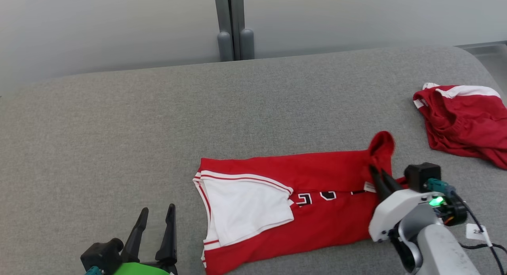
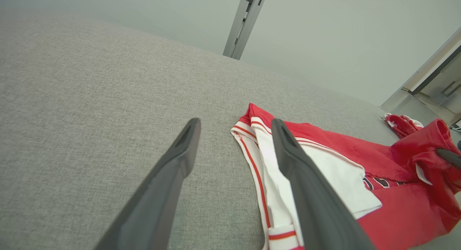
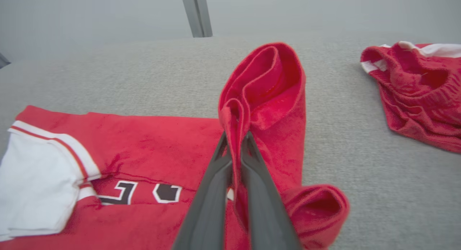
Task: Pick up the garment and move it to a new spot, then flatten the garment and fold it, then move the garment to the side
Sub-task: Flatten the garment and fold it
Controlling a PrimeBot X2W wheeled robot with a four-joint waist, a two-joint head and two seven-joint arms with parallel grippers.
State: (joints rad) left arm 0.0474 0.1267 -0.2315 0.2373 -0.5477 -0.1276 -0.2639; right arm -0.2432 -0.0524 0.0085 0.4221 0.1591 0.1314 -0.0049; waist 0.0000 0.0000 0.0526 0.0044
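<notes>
Grip check: your right gripper [image 3: 236, 139] clamps a raised fold of the red jersey with white sleeves [image 1: 317, 172], lower centre on the grey fabric surface [image 1: 119, 128] (crumpled red shorts [image 1: 463, 120] sit right). Your left gripper [image 1: 158, 208], lower left, has its jaws apart.

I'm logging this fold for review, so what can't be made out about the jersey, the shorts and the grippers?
Jersey lettering: head view, the fold covers all but a strip.
Jersey's near edge: head view, cut by the bottom edge.
Shorts: head and right wrist views, cut by the right edge.
Right gripper: right wrist view, fingers end buried in pinched cloth.
Paper tag on right arm: head view, print too small.
</notes>
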